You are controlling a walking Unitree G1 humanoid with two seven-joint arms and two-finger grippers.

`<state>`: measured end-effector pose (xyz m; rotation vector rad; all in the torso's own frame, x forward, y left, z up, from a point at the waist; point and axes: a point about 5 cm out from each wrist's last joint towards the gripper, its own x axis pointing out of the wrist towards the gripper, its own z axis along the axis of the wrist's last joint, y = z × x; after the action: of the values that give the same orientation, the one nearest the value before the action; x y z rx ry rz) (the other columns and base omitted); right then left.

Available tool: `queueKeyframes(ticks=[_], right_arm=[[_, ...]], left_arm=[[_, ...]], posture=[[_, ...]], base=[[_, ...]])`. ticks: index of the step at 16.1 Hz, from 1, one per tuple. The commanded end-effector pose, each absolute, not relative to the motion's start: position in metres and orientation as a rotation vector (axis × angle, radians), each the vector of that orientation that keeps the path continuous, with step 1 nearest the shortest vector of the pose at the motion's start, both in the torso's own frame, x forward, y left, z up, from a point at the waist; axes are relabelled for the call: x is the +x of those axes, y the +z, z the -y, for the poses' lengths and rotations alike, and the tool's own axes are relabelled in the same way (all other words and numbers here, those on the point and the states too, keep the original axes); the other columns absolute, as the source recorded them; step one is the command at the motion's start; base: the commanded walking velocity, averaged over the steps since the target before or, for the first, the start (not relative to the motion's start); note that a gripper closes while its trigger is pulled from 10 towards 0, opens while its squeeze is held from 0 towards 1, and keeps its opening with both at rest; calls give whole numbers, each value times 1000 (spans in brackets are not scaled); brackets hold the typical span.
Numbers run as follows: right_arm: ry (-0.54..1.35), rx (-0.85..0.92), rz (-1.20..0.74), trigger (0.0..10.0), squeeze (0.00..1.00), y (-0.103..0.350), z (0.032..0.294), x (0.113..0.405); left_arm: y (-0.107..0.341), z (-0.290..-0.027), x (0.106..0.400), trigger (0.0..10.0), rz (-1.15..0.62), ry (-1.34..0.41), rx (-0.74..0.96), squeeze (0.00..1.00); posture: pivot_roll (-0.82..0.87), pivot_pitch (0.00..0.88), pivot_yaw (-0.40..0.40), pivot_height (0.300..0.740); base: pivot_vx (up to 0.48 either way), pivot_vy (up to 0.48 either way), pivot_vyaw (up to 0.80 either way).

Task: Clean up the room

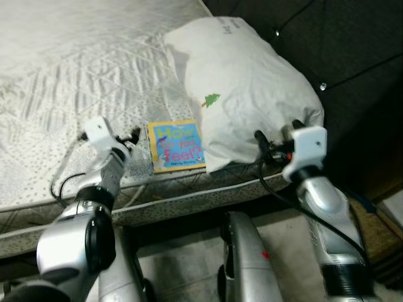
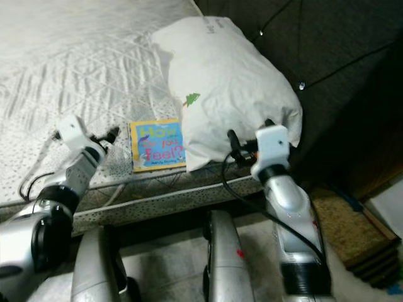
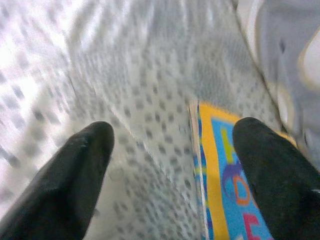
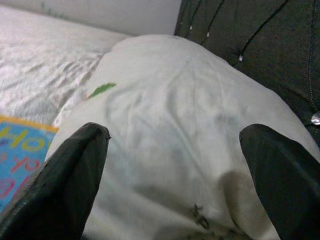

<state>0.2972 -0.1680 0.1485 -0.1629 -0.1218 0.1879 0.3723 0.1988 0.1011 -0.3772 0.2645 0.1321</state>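
Two grippers work at the bed's (image 1: 75, 94) near edge; the left gripper (image 3: 170, 165), fingers spread, hovers to the left of the book; the right gripper (image 4: 185, 170), also spread, faces the pillow (image 1: 245, 82); better to slide one finger under the cover before closing.

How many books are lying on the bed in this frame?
1: a thin yellow-bordered blue picture book lies flat near the mattress edge, between the left hand and the white pillow. Others could be hidden under the pillow.

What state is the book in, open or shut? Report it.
Shut. The book lies flat on the bed with its front cover up, beside the pillow.
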Motion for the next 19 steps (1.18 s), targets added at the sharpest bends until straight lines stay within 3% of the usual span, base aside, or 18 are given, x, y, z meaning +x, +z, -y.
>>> queueKeyframes(ticks=[1,5,8,12,16,19], right_arm=[[177,-165,140,10000,0,151,168,300],[115,-50,183,10000,0,159,156,308],[129,7,153,10000,0,156,142,313],[99,79,208,10000,0,162,149,309],[125,27,237,10000,0,164,146,307],[116,34,228,10000,0,162,148,305]], left_arm=[[102,-199,371,10000,-248,134,-338,1000],[112,-220,336,10000,-12,188,-96,1000],[131,-245,344,10000,56,198,-16,1000],[128,-225,331,10000,61,155,16,1000],[107,-213,311,10000,-24,172,-38,1000],[100,-201,313,10000,-60,164,-88,1000]], posture=[[-151,0,0,505],[-73,0,27,505],[-69,0,47,505],[-64,0,57,505],[-62,0,37,548],[-83,0,39,581]], base=[[0,0,0],[0,0,0],[0,0,0],[0,0,0],[0,0,0],[0,0,0]])
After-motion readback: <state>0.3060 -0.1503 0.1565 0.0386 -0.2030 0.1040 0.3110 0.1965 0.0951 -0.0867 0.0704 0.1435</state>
